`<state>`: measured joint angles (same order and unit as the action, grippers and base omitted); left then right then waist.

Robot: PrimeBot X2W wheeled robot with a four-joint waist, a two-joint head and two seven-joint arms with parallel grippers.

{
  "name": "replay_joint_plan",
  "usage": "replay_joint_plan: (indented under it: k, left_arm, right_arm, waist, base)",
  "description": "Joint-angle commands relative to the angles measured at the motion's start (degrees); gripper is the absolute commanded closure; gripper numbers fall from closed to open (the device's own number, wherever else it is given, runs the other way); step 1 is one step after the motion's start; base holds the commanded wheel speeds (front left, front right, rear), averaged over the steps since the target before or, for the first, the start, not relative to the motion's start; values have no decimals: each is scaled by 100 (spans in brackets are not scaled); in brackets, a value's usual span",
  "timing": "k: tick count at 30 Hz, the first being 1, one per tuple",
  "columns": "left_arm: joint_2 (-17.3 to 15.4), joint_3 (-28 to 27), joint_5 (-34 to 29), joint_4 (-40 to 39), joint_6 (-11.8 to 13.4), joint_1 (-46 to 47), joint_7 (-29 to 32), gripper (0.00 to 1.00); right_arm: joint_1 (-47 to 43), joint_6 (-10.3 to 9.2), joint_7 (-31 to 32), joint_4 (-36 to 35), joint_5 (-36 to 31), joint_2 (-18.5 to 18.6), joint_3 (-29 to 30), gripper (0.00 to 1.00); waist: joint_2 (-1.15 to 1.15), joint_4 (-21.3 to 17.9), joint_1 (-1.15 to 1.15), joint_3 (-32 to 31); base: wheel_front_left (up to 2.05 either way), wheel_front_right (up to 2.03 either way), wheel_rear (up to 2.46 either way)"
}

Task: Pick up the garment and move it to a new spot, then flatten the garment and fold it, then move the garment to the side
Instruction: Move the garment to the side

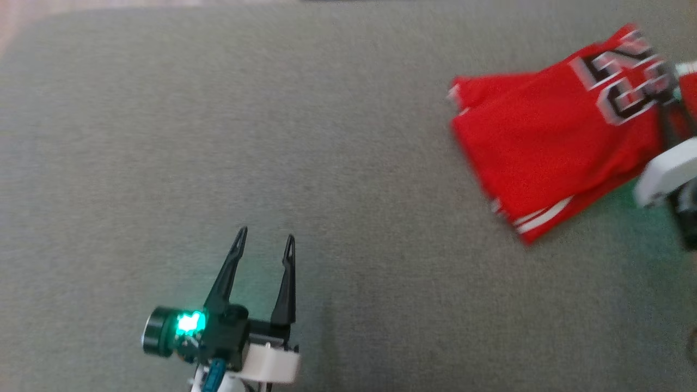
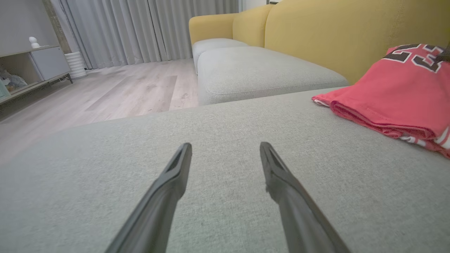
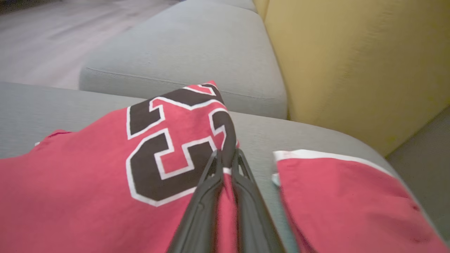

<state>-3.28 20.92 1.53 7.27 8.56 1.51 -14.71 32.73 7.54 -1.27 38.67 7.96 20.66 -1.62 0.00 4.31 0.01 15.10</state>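
The garment (image 1: 550,147) is a red jersey with a black and white number, lying folded at the far right of the grey cushion. Seen from the left wrist, the garment (image 2: 397,95) rests to the right, well away from the fingers. My left gripper (image 1: 265,245) hovers open over bare cushion at the lower left, holding nothing; the left wrist view shows my left gripper (image 2: 225,149) with its fingers spread. My right gripper (image 3: 226,156) is shut on a raised fold of the garment (image 3: 105,168) beside the number. In the head view its white wrist housing (image 1: 667,174) sits at the right edge.
The work surface is a grey sofa cushion (image 1: 272,136). A yellow sofa backrest (image 2: 337,38) rises behind the garment, with a second grey seat cushion (image 2: 256,70) beyond. Wooden floor (image 2: 105,91), curtains and a low cabinet (image 2: 31,66) lie further off.
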Motion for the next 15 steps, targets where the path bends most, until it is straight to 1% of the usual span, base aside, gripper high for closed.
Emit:
replay_joint_plan:
  k: [1, 7, 15]
  left_arm:
    - [36, -113, 26, -166, -3, 185, -29, 0]
    - [38, -6, 41, -106, -29, 523, -29, 0]
    - [39, 104, 154, -50, 15, 823, -29, 0]
  right_arm:
    - [122, -5, 37, -243, -65, 190, -10, 100]
    - [174, -5, 601, -1051, -346, 850, 487, 100]
    - [-264, -5, 1418, -2212, -430, 1430, 1279, 100]
  waist:
    - [0, -199, -1, 229]
    - [0, -386, -1, 604]
    - [0, -488, -1, 876]
  base:
    - [0, 0, 0]
    - [0, 0, 0]
    - [0, 0, 0]
